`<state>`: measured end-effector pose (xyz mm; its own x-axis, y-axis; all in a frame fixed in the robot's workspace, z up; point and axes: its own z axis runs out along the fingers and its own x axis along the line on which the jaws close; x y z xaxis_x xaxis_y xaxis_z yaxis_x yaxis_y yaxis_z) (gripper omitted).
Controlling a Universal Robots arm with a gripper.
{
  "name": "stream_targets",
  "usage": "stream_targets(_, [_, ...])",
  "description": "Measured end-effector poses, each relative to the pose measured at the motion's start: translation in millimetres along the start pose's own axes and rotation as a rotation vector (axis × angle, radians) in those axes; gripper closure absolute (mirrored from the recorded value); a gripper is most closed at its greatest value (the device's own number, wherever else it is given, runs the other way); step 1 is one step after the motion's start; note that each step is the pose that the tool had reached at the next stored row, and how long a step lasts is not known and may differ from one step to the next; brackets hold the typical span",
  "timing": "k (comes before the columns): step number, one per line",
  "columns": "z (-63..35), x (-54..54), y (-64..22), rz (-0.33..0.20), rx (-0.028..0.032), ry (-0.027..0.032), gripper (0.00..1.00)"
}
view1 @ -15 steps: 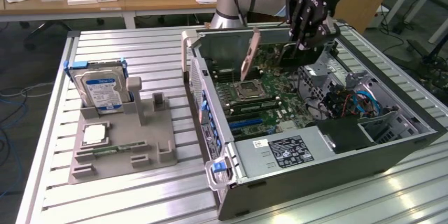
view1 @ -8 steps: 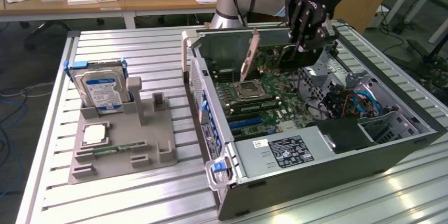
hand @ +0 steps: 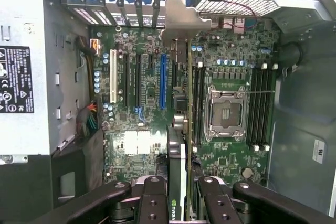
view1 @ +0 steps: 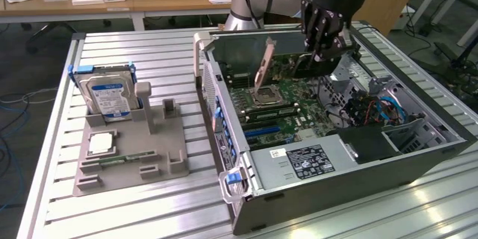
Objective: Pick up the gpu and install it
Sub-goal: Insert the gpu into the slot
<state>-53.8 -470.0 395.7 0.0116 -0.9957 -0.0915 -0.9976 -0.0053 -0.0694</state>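
The gpu (view1: 263, 66) hangs on edge inside the open computer case (view1: 418, 155), its greyish metal bracket toward the case's rear wall and its dark body under my gripper (view1: 326, 54). My gripper is shut on the card's end. In the wrist view the gpu (hand: 178, 150) runs edge-on between the fingers (hand: 155, 203) of my gripper (hand: 181, 205). It hovers above the motherboard (hand: 142, 145), beside the blue expansion slot (hand: 163, 80) and the CPU socket (hand: 227, 111). Whether its edge touches a slot is hidden.
On the slatted table at the exterior view's left, a grey fixture (view1: 160, 158) holds a silver hard drive (view1: 108, 99), a green memory stick (view1: 123, 159) and a chip (view1: 101, 144). The power supply (view1: 314, 160) is at the case's near side, and cables (view1: 388, 107) crowd the case's right end.
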Motion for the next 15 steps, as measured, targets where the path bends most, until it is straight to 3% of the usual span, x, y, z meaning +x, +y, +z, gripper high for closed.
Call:
stream_targets(11, [19.5, 2.3, 2.6, -0.001, 0.0008, -0.0005, 0.73])
stream_targets(15, [20.8, 2.4, 2.8, -0.001, 0.0026, -0.0010, 0.73])
